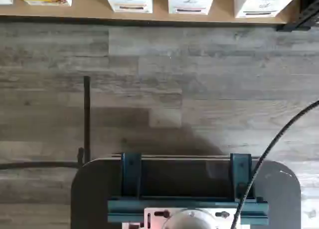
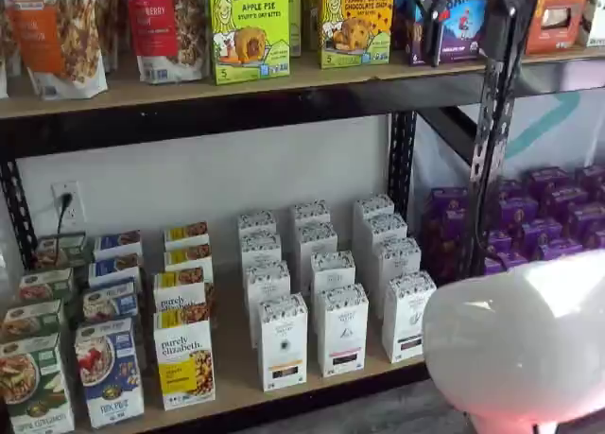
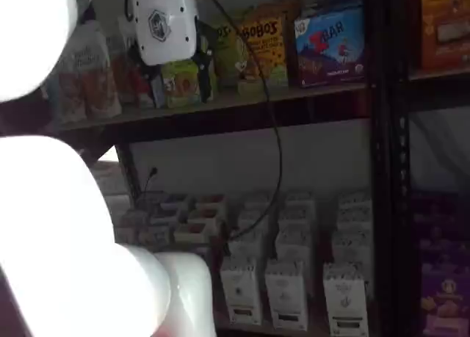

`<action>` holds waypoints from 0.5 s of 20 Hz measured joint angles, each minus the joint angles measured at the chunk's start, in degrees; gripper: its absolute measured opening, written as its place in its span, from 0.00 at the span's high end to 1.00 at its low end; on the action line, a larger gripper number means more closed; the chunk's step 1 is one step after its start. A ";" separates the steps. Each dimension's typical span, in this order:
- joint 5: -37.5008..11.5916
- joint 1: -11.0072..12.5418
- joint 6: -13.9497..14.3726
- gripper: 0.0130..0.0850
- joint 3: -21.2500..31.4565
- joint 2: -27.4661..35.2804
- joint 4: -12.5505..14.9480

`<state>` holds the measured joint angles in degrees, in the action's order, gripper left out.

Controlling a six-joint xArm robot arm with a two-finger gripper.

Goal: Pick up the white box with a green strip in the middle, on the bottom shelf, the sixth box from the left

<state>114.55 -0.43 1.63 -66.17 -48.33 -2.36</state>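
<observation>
The white box [image 2: 408, 314] stands upright at the front edge of the counter [image 2: 233, 363], untouched, at the end of the front row of three like cartons. A twin carton [image 2: 341, 328] is just beside it at nine o'clock, and another white carton is close behind it. At three o'clock there is a small gap, then the black upright [image 2: 492, 131] and the purple boxes [image 2: 548, 217] beyond. The wrist view shows only the box's front [image 1: 264, 2], across a stretch of floor.

The pincer [image 3: 176, 73] hangs well apart from it, high at eleven o'clock, level with the snack boxes [image 3: 264, 47]. Its fingers are dark against clutter, but they are wide apart.

This looks like the approach step, barely begun. The next move calls for lowering and advancing the arm to line up on this end carton, with fingers spread to straddle its narrow width without nudging the twin.
</observation>
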 joint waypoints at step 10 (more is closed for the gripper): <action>-6.76 -0.84 0.57 0.00 3.10 -1.61 0.50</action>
<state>107.78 -1.27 2.20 -63.07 -49.94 -1.86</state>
